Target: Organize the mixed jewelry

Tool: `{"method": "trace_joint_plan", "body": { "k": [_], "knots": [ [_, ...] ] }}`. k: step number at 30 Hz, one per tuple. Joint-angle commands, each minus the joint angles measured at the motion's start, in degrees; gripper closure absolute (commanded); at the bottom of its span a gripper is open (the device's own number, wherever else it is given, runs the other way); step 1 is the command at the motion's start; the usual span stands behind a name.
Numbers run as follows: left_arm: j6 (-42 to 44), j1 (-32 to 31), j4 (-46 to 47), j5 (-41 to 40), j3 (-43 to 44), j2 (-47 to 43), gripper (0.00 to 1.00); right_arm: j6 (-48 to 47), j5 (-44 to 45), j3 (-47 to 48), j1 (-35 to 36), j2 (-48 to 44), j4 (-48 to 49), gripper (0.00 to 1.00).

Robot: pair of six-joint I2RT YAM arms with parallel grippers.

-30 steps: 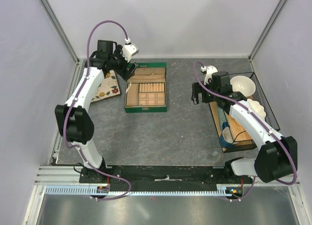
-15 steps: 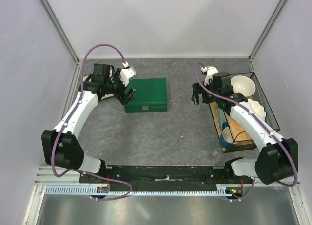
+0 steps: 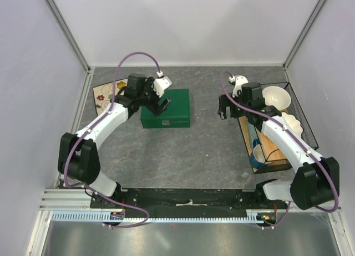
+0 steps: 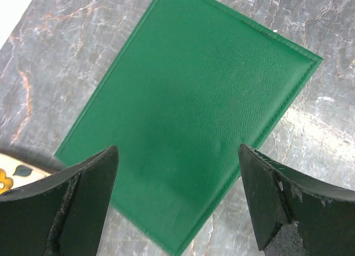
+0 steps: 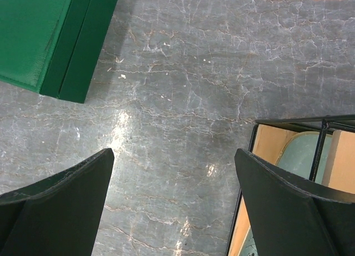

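Here, left claw (image 4: pixel 177 150) gapes wide above shut green box (image 4: pixel 188 84) — right claw (image 5: pixel 173 152) (also wide).

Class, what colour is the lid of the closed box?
The lid is plain green, and it shows best in the left wrist view.

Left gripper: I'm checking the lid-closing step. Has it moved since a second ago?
Yes. The left gripper has moved right and nearer the arm bases, from beside the far left corner of the green box to over its closed lid.
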Motion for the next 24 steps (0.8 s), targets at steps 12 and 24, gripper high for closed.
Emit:
{"method": "trace_joint_plan", "body": {
  "k": [12, 24],
  "knots": [
    [0.7, -4.5, 14.7, -13.3, -7.4, 8.1, 0.05, -1.2, 0.7, -1.3, -0.6, -1.7, 1.6, 0.02],
    [-8.0, -4.5, 14.0, -16.2, -5.1, 1.7, 0.05, -1.1, 1.3, -0.5, -0.7, -0.8, 1.6, 0.02]
  ]
}}
